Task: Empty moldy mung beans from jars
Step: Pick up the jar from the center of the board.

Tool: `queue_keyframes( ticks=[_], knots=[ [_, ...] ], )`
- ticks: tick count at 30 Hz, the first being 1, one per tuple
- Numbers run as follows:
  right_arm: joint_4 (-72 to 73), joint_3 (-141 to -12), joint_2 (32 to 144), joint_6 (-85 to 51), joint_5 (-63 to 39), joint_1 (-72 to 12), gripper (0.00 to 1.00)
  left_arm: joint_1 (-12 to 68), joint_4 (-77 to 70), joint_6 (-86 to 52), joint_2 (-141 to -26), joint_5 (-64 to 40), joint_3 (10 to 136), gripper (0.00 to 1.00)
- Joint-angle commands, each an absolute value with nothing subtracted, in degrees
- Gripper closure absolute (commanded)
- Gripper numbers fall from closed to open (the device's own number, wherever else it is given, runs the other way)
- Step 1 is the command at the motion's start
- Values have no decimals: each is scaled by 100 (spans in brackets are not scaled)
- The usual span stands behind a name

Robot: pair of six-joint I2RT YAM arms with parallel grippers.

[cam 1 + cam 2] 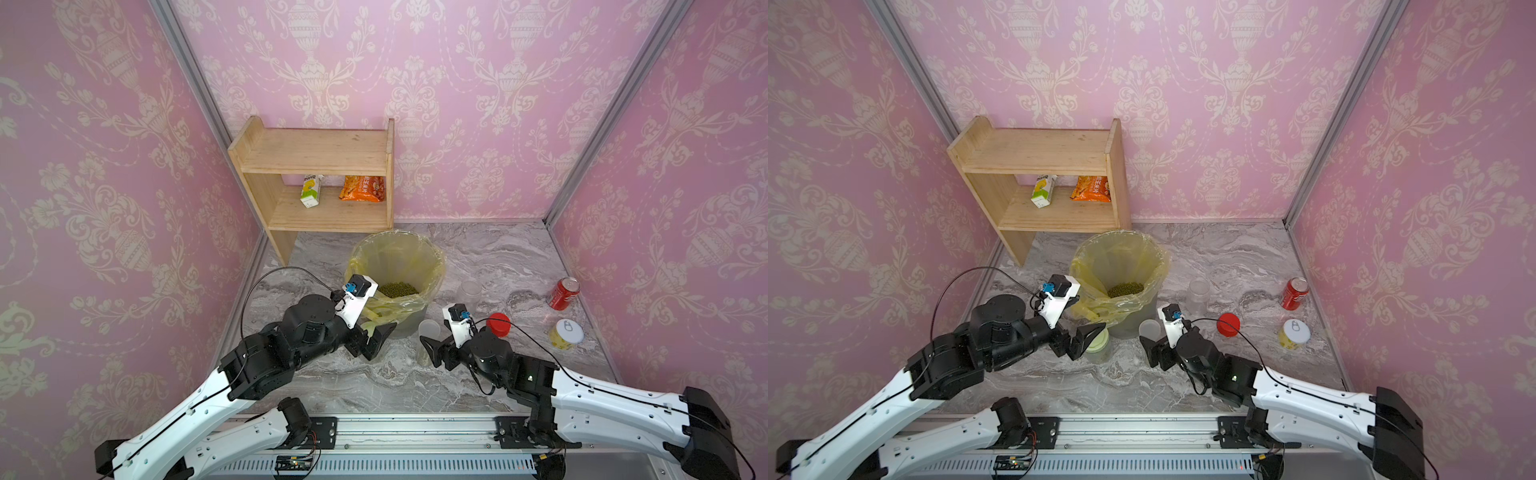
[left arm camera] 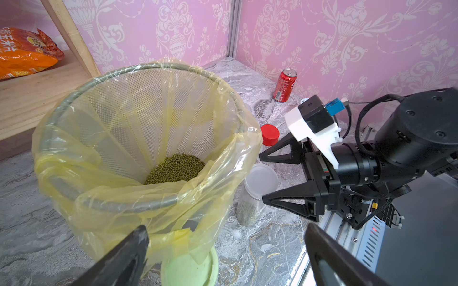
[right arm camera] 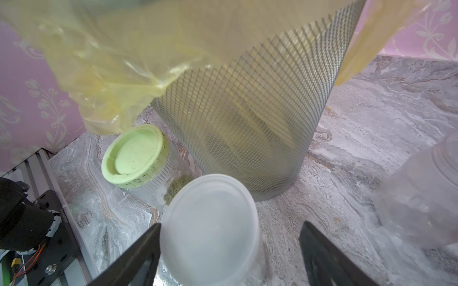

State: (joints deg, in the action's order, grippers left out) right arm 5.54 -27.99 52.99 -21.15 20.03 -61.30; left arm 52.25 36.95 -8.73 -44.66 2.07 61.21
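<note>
One jar point(image 1: 471, 291) stands open, seemingly empty, mid-bench; mung beans point(image 1: 398, 289) lie in the bin point(image 2: 158, 65). Two more wait, lidded, toward the front edge: right gripper point(image 3: 231, 224) straddles the white-lidded jar point(image 3: 210, 198), unclosed; left gripper point(image 2: 226, 226) gapes empty above the green-lidded jar point(image 3: 135, 156).

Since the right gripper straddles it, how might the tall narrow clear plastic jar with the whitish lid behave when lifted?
The tall clear plastic jar probably tips easily: it stands tall on a narrow base. It is likely light, with olive-green mung beans filling only its lower part. Its smooth wall may slip in the right gripper.
</note>
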Motion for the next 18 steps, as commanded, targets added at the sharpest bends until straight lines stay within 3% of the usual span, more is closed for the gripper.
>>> queue_keyframes(
  ticks=[1,18],
  knots=[
    [769,-2909,5433,-2057,2109,-6179,12,5177,3641,-947,-4423,315,6049,1],
    [1400,-2724,6021,-2425,1986,-5961,18,5177,3668,-928,-4255,317,6003,1]
  ],
)
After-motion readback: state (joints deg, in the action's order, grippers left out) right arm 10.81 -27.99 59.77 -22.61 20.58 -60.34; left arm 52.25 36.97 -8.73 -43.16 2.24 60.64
